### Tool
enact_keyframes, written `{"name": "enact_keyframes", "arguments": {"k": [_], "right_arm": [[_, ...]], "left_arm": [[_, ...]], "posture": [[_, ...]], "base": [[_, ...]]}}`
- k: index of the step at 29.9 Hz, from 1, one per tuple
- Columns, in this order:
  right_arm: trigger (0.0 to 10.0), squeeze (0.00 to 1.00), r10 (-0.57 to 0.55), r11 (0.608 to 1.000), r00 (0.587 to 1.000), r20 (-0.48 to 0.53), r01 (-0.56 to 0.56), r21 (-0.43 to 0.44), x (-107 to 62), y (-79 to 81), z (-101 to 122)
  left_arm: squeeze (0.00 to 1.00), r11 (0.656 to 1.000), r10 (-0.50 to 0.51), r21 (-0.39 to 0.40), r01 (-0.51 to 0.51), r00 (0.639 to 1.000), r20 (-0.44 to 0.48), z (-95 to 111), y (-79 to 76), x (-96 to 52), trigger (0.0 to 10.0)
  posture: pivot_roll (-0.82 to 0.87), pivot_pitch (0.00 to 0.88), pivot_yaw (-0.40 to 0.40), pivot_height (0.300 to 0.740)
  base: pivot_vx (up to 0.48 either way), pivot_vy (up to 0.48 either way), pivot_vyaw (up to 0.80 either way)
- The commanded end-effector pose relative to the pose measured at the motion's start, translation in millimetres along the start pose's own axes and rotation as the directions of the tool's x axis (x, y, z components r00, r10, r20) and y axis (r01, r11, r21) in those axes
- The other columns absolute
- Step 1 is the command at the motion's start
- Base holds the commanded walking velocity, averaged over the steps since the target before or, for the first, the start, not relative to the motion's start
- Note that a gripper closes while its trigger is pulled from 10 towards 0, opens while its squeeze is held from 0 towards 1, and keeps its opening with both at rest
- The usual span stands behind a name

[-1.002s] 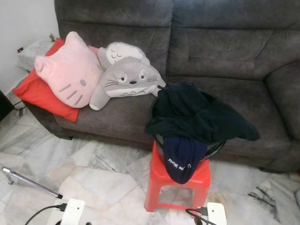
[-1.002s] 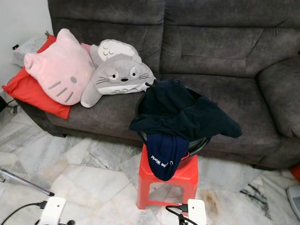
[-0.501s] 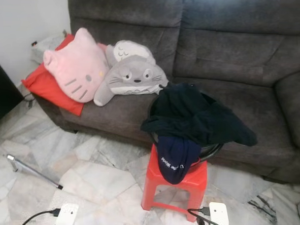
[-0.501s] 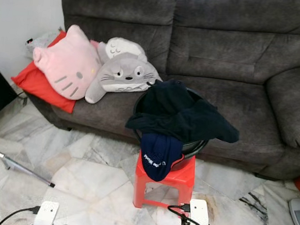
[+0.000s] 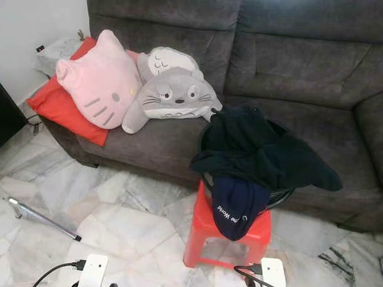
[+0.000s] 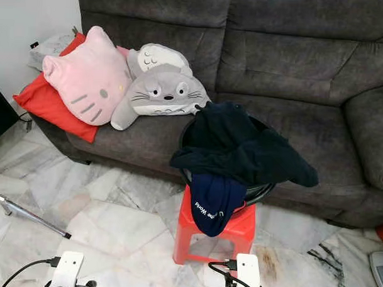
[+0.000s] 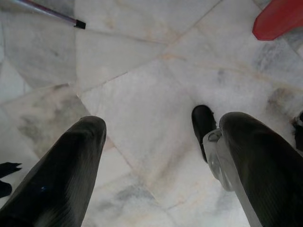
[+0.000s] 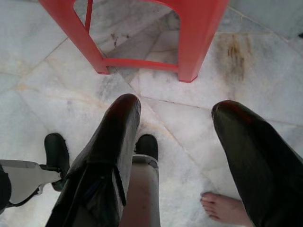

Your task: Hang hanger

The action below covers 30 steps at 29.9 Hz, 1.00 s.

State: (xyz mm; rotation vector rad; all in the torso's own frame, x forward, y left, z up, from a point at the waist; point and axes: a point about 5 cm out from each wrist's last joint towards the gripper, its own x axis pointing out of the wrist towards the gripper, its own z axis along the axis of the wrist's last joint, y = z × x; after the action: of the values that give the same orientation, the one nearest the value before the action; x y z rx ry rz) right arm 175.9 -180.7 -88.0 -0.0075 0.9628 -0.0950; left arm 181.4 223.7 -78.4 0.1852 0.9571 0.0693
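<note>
A black round basket (image 5: 279,198) heaped with dark navy clothes (image 5: 254,149) stands on a red plastic stool (image 5: 204,229) in front of the sofa. A navy cap (image 5: 236,205) with white lettering hangs over the basket's front. A thin dark hook-like tip (image 5: 211,111) pokes out at the pile's left edge; I cannot tell what it is. Both arms hang low, their white wrists (image 5: 91,271) (image 5: 273,274) at the picture's bottom edge. My left gripper (image 7: 163,127) is open over bare marble floor. My right gripper (image 8: 176,106) is open just short of the stool's legs (image 8: 189,56).
A dark grey sofa (image 5: 295,65) holds a pink cat cushion (image 5: 96,83), a grey plush (image 5: 174,95) and a red cushion (image 5: 51,107). A metal rod (image 5: 44,218) lies on the floor at left. A person's bare foot (image 8: 222,208) is near my right gripper.
The whole picture has shifted as the camera moved; the stool, basket and cushions have kept their places. Both arms have stayed low.
</note>
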Motion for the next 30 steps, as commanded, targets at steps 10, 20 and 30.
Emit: {"name": "enact_keyframes", "arguments": {"k": [10,20,30], "right_arm": [[10.0,0.00,-0.002,1.000,1.000,-0.007,0.002,-0.007,-0.5,0.4,-2.8],[10.0,0.00,0.000,1.000,1.000,-0.007,0.000,-0.019,-0.3,-0.1,-1.9],[10.0,0.00,0.000,1.000,1.000,-0.015,0.000,-0.014,-0.1,0.1,-1.9]], "left_arm": [[0.00,1.000,0.017,0.015,-0.017,1.000,-0.013,-3.3,6.9,-0.8,10.0],[0.00,1.000,0.013,0.014,-0.013,1.000,-0.004,-0.4,3.4,-0.2,10.0],[0.00,1.000,0.015,0.013,-0.015,1.000,-0.001,1.9,3.3,0.3,10.0]], "posture": [[-0.08,0.034,0.045,0.740],[-0.08,0.040,0.043,0.740],[-0.08,0.046,0.043,0.740]], "base": [[0.000,0.000,-0.57],[0.000,0.000,0.00],[0.000,0.000,-0.55]]}}
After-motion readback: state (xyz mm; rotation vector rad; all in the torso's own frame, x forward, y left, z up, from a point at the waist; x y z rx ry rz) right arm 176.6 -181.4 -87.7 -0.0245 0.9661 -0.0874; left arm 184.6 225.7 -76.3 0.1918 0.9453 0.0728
